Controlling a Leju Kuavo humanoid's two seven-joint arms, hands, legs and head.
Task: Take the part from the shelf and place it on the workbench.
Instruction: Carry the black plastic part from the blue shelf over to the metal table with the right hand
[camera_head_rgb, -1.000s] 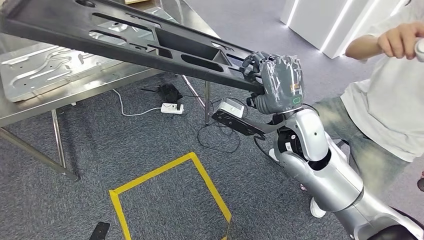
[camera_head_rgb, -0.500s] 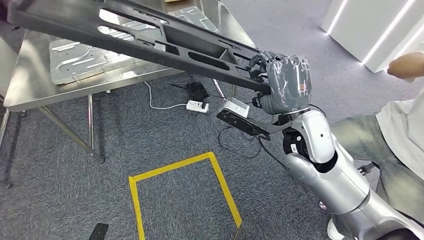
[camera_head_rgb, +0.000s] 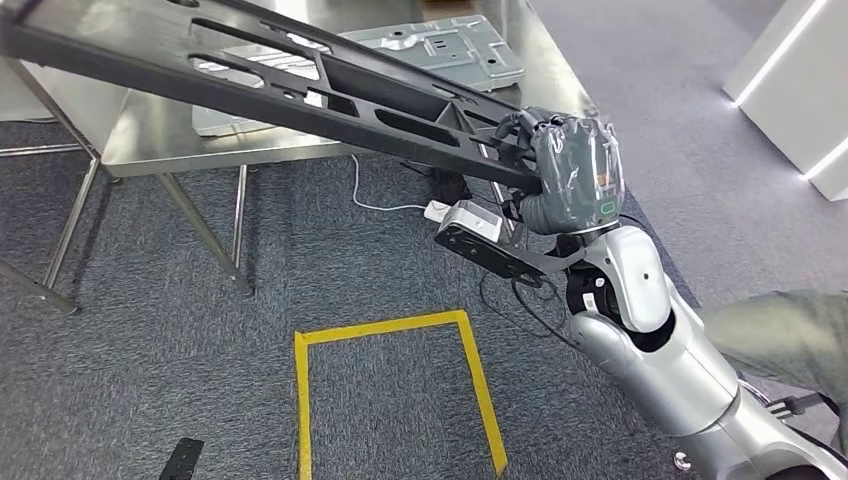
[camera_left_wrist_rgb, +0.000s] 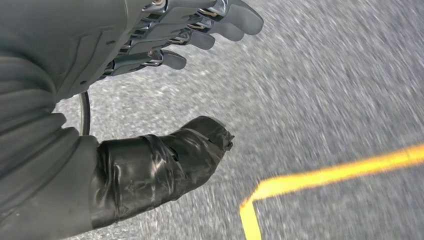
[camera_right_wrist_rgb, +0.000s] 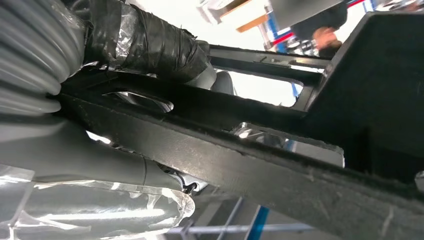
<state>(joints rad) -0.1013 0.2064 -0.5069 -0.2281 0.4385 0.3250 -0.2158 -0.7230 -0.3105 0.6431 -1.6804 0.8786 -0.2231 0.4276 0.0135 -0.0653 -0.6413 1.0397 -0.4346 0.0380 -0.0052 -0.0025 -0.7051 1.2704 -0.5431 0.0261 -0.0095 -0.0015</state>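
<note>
I hold the part (camera_head_rgb: 300, 90), a long black frame with slots, by its near end in my right hand (camera_head_rgb: 572, 172), fingers wrapped over the edge; in the right wrist view my thumb (camera_right_wrist_rgb: 145, 45) presses on one face and the fingers clamp the other. The part hangs in the air, sloping up and away from my hand, its far length passing over the near edge of the counter (camera_head_rgb: 170, 150) without touching it. A silver stamped sheet (camera_head_rgb: 430, 45) already lies along the near edge of the counter. My left hand (camera_left_wrist_rgb: 165, 90) holds nothing, fingers apart, hanging over the grey carpet near the yellow tape (camera_left_wrist_rgb: 320, 177).

The step in hand, as I judge it, is carrying the part over the counter to set it down. Gripped at one end, the long frame will want to lever and swing, so I should keep the clamp firm and move slowly. I should bring it further over the steel top, level it, keep it off the silver sheet, and lower until it rests flat before I let go
</note>
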